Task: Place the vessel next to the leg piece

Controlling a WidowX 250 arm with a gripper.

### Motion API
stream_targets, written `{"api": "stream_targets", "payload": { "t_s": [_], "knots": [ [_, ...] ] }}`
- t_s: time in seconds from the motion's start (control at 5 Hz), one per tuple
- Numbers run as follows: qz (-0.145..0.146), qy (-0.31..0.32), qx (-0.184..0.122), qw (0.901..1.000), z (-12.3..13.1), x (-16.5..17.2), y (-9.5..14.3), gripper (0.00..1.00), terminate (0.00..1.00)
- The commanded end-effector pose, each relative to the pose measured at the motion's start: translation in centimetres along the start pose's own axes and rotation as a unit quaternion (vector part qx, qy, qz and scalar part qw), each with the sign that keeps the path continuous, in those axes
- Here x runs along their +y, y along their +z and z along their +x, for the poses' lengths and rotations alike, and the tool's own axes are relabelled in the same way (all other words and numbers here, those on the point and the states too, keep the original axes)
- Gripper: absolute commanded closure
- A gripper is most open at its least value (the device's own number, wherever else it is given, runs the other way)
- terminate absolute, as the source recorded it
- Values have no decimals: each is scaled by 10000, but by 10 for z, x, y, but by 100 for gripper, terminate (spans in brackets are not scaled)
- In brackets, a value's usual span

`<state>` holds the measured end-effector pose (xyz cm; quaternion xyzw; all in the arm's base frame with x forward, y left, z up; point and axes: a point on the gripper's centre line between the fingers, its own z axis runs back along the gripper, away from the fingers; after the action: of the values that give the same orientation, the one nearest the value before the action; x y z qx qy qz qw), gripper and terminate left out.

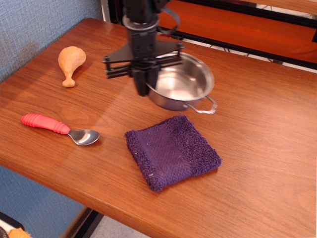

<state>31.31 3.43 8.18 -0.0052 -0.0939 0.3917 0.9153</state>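
Descending steeply from the top edge of the view, the black arm hangs close to upright, its upper links cut off by the frame. Its gripper [145, 85] is clamped on the near-left rim of the vessel [181, 83], the dark fingers pinched tight around the thin steel wall. The pot is tilted slightly, and whether its base touches the wood or hangs just above it is hard to tell. One wire loop handle juts from its near-right side; the opposite handle is hidden behind the arm and its black crossbar.

The vessel is at the far middle of the wooden table [267, 148], just beyond the purple cloth [171, 151] and clear of it. The leg piece [70, 63] lies well apart to the left, near the table's far-left edge, its bulbous end farther away and the narrow bone end pointing nearer. A red-handled spoon [59, 128] rests near the left front edge, bowl to the right. The fingertips themselves blur into the pot's shadowed rim.
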Motion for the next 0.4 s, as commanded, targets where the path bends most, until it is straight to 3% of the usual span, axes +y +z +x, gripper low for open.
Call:
{"api": "stream_targets", "payload": {
  "t_s": [0.0,0.2],
  "knots": [
    [182,1538,-222,9877,39,16,-7,100,0],
    [311,1603,-176,9864,53,30,-21,100,0]
  ]
}}
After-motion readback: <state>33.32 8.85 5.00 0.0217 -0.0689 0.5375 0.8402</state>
